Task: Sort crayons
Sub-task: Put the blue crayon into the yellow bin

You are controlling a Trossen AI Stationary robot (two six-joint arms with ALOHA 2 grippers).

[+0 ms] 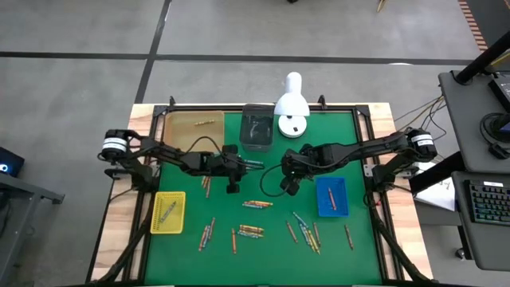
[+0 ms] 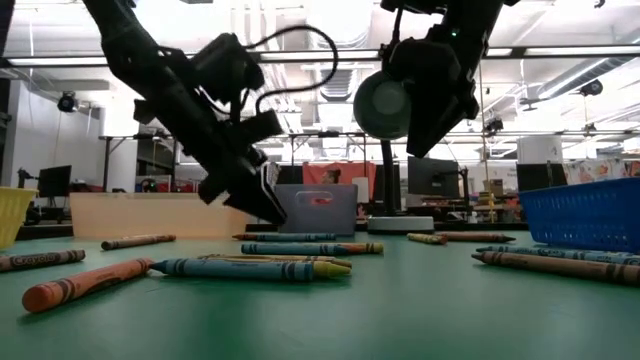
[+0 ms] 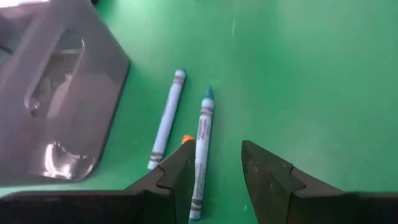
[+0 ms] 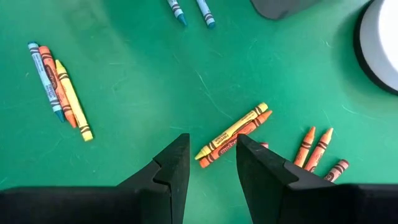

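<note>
Crayons lie scattered flat on the green mat (image 1: 271, 247). Two blue crayons (image 1: 253, 164) lie side by side near the grey tray (image 1: 257, 127). My left gripper (image 3: 217, 168) is open, slanting down just above them. The teal one (image 3: 202, 149) runs along the inner side of one finger (image 3: 180, 171). The paler one (image 3: 166, 119) lies outside the fingers. My right gripper (image 4: 211, 165) is open and hangs higher over the mat's middle, above a yellow and orange pair (image 4: 233, 134). Neither gripper holds anything.
A yellow tray (image 1: 168, 212) at the left and a blue tray (image 1: 331, 195) at the right each hold a single crayon. A brownish tray (image 1: 194, 127) and a white lamp (image 1: 292, 104) stand at the far edge. More crayons (image 1: 251, 231) lie toward the near edge.
</note>
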